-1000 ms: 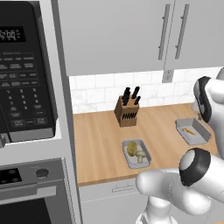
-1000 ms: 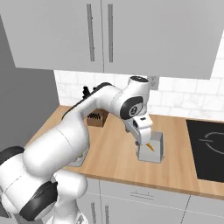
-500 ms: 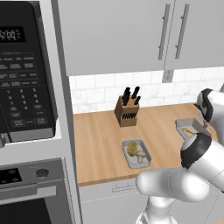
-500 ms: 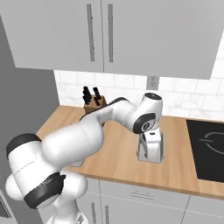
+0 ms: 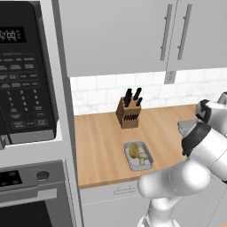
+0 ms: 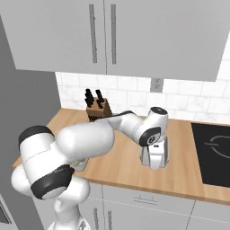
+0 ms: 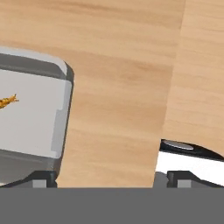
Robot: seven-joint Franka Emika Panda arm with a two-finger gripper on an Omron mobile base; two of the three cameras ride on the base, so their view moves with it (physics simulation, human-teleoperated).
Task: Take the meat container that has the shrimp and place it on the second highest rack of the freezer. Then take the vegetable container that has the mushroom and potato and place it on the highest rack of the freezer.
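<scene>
Two trays (image 5: 140,156) (image 7: 30,118) — one knife block (image 5: 128,113).

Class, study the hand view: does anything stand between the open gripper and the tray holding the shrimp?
Nothing visible does. The gripper is open just above the wooden counter, and the meat container with its shrimp lies at one fingertip, with bare wood beside it.

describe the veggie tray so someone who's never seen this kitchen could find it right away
Start at the wooden counter under the grey wall cabinets and find the knife block by the tiled wall. The vegetable container lies in front of that block, near the counter's front edge. It is a shallow grey tray with a yellow-brown potato and a pale mushroom, while the meat container by the gripper holds an orange shrimp.
</scene>
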